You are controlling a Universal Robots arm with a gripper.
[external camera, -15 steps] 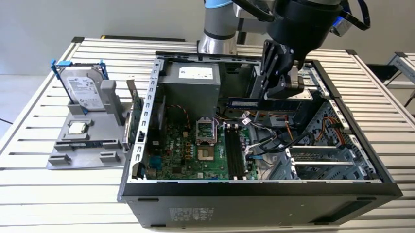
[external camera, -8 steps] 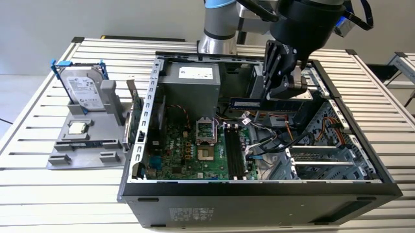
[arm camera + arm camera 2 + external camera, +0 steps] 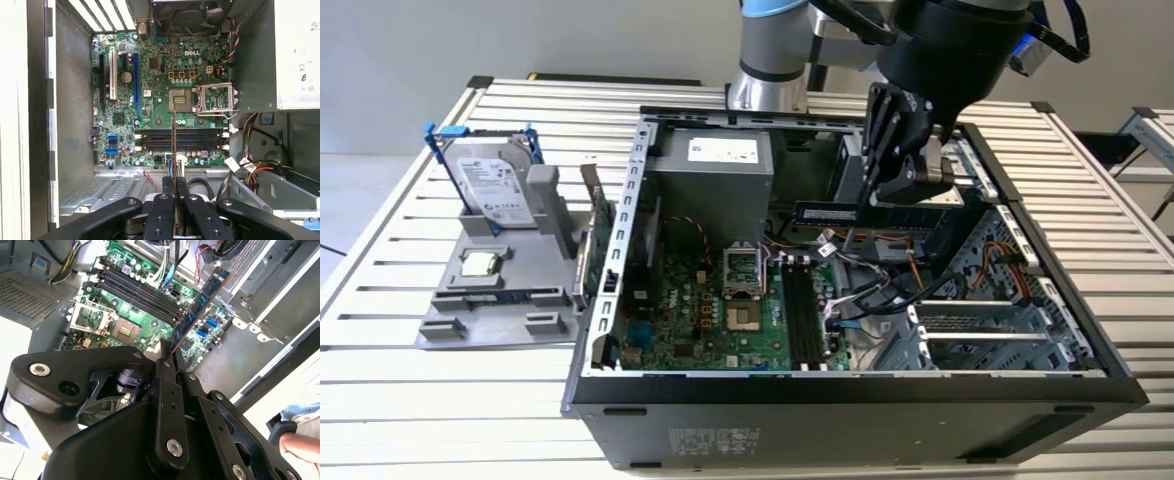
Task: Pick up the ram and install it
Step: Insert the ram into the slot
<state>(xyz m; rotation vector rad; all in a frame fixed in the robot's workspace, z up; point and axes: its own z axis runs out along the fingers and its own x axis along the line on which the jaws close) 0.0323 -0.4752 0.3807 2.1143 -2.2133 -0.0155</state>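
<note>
**Ram** [image 3: 874, 212]: a narrow blue-green stick, pinched near its middle between the pincer's [image 3: 905, 196] fingers. It hangs lengthwise level over the open computer case [image 3: 854, 385], above the cable bundle, apart from the motherboard [image 3: 720, 310] below. In the first wrist view the ram [image 3: 174, 145] shows edge-on, as a thin line crossing the memory slots [image 3: 180, 140]. In the second wrist view it [image 3: 200, 305] runs out slantwise from the fingertips.

**Pincer**: black, pressed together on the ram in both wrist views [image 3: 167, 354] [image 3: 174, 184].

**Memory slots** [image 3: 801, 315]: black, parallel, unfilled, beside the processor socket [image 3: 742, 268], whose frame stands open.

**Computer case**: lies on its side with its open face up, taking up the middle of the slatted table [image 3: 400, 390].

**Grey holder** [image 3: 454, 315]: at the table's edge on the exterior view's left, beside the case. It carries an upright hard drive [image 3: 496, 185] in a blue frame and a processor chip [image 3: 480, 264] lying flat.

**Expansion card** [image 3: 602, 235]: green, on edge between holder and case.

**Person's hand** [image 3: 300, 447]: at the margin of the second wrist view, outside the case.
</note>
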